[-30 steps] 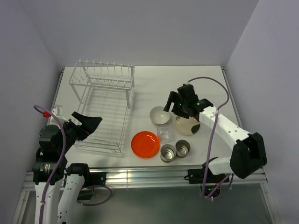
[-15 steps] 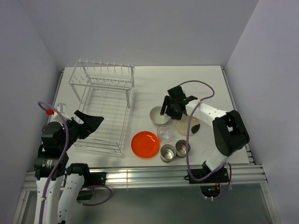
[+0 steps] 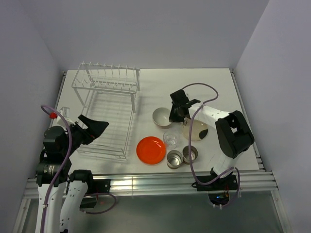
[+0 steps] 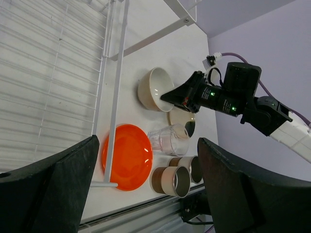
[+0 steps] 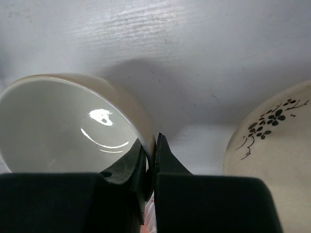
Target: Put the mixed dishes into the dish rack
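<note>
1. Currently pinches the white-beige bowl (image 3: 161,118) at its 3 o'clock rim with the right gripper (image 3: 174,115); right wrist view shows the jaws pressed together on the wall, one inside, one outside.
2. Puts that bowl near the middle of the table (image 3: 214,87), at 3 o'clock of the dish rack (image 3: 104,116) and apart from it.
3. Shows the bowl sitting upright, mouth up.
4. Shows the cream plate (image 3: 197,131), with a dark flower sprig, at 4 o'clock of the bowl, just beside it and partly under the right arm.
5. Shows the clear glass (image 3: 171,138) at 5 o'clock of the bowl, just beside the cream plate.
6. Has the orange-red plate (image 3: 151,150) lying flat at 8 o'clock of the glass, near the rack's near right corner.
7. Has the first steel cup (image 3: 175,159) and second steel cup (image 3: 190,154) side by side, mouths up, around 6 o'clock of the glass.
8. Holds the left gripper (image 3: 95,127) over the rack's 8 o'clock edge, jaws spread wide, gripping nothing.
9. Counts all six dishes on the table, outside the rack.
</note>
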Controlling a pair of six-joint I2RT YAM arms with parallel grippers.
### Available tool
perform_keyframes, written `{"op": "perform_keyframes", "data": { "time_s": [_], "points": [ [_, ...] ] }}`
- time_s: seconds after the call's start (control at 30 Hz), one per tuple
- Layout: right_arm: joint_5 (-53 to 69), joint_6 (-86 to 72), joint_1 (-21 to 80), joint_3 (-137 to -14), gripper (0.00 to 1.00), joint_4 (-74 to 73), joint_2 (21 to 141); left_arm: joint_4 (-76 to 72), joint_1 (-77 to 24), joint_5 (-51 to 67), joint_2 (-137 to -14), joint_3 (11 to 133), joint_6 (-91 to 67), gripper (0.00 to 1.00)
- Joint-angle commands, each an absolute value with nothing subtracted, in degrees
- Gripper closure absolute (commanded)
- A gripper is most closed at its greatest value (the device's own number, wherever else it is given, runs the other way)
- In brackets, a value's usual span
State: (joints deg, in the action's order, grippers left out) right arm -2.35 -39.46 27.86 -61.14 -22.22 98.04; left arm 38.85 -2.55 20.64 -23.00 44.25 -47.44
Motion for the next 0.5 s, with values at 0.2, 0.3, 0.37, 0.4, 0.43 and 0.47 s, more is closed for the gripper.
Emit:
{"op": "perform_keyframes", "data": {
  "time_s": [0.2,0.3,0.37,0.4,0.43,0.47],
  "points": [
    [-3.9,-37.9,28.4,-66.7,1.00,-21.2,95.8,32.9,-2.3,27.0,-24.5,43.2,-47.1,0.09],
    [-3.1,-37.4,28.5,-66.8,1.00,-22.2,92.6,30.4,-2.3,30.5,-24.9,41.8,-48.2,0.06],
    [-0.8,-36.8,28.6,-65.8,1.00,-22.4,89.0,28.4,-2.3,34.9,-25.6,40.4,-49.1,0.04],
    [-0.4,-36.6,28.7,-65.5,1.00,-22.3,87.6,27.3,-2.3,36.5,-25.9,39.8,-50.5,0.04],
    [2.0,-36.2,29.5,-65.0,1.00,-22.5,84.9,25.2,-2.3,37.9,-26.7,39.4,-51.2,0.03],
    [2.4,-36.0,30.2,-64.1,1.00,-22.5,83.5,24.4,-2.3,40.1,-27.2,38.6,-52.3,0.02]
  ]
}}
